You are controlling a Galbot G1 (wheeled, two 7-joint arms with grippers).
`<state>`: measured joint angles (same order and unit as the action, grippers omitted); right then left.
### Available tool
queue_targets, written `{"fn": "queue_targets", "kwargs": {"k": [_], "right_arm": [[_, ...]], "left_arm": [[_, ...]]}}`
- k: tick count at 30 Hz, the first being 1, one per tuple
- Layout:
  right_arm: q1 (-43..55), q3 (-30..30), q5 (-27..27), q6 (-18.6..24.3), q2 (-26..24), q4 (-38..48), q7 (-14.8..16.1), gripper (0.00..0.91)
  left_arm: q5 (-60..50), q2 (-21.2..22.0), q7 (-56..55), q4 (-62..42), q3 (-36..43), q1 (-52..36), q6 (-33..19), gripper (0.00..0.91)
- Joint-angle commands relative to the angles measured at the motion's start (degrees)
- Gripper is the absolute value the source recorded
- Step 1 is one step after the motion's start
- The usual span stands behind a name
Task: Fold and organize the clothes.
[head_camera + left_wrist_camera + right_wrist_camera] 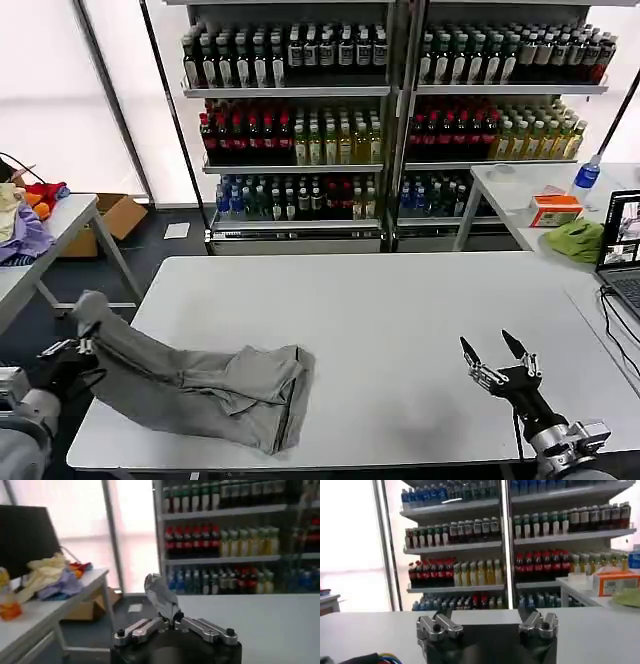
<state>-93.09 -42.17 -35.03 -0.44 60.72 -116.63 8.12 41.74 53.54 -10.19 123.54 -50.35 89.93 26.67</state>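
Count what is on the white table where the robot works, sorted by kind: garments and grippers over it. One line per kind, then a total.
Grey garments: 1
Grippers: 2, the left gripper shut on the garment, the right gripper with jaws open
Total: 3

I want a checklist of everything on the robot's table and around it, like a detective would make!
Surface: white table, mostly bare.
Job's things: one grey garment bunched at the front left, one end lifted off the left edge.
Clutter: nothing seen on the work table.
Grippers: left gripper shut on the garment's lifted end, beside the table's left edge; right gripper open, above the front right of the table, holding nothing.
Cables: black cables by a laptop at the right.
Surroundings: drink shelves behind; side tables with clothes left and an orange box right.
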Motion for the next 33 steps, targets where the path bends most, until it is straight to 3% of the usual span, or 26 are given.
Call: {"fn": "queue_targets", "kwargs": {"k": [1, 10, 17, 19, 20, 21, 27, 33], "right_arm": [[-1.2, 0.0, 0.2, 0.2, 0.3, -0.1, 0.1, 0.907], [-0.9, 0.5, 1.0, -0.5, 0.9, -0.5, 0.0, 0.907], [-3.1, -1.1, 1.0, -0.9, 1.0, -3.3, 0.9, 0.907], [-3.6, -1.3, 1.0, -0.9, 1.1, -3.8, 1.0, 0.907], [-3.7, -1.4, 1.0, -0.9, 1.1, -4.2, 1.0, 0.907], [-3.8, -1.4, 1.0, -1.0, 1.1, -4.3, 1.0, 0.907], [-2.9, -0.4, 0.9, -1.3, 1.2, -4.4, 0.6, 0.907], [-2.7, -0.2, 0.7, -1.3, 1.1, -4.1, 0.7, 0.907]], "left_arm": [[-5.3, 6.3, -3.8, 9.6, 28.1, -1.1, -5.5, 0.03], [-11.6, 8.0, -3.6, 0.6, 39.8, -4.1, -8.3, 0.03], [-20.1, 12.8, -5.6, -5.4, 44.3, -6.6, -7.9, 0.05], [-20.7, 13.6, -7.6, -6.2, 44.6, -7.0, -7.1, 0.302], [-20.6, 13.9, -8.9, -6.1, 44.6, -7.1, -6.3, 0.685], [-20.5, 14.0, -8.9, -5.8, 44.5, -7.0, -6.2, 0.907], [-17.9, 13.7, -9.8, 5.4, 41.4, -3.8, -4.8, 0.907], [-14.4, 10.5, -10.3, 22.1, 29.2, 0.9, -5.2, 0.907]]}}
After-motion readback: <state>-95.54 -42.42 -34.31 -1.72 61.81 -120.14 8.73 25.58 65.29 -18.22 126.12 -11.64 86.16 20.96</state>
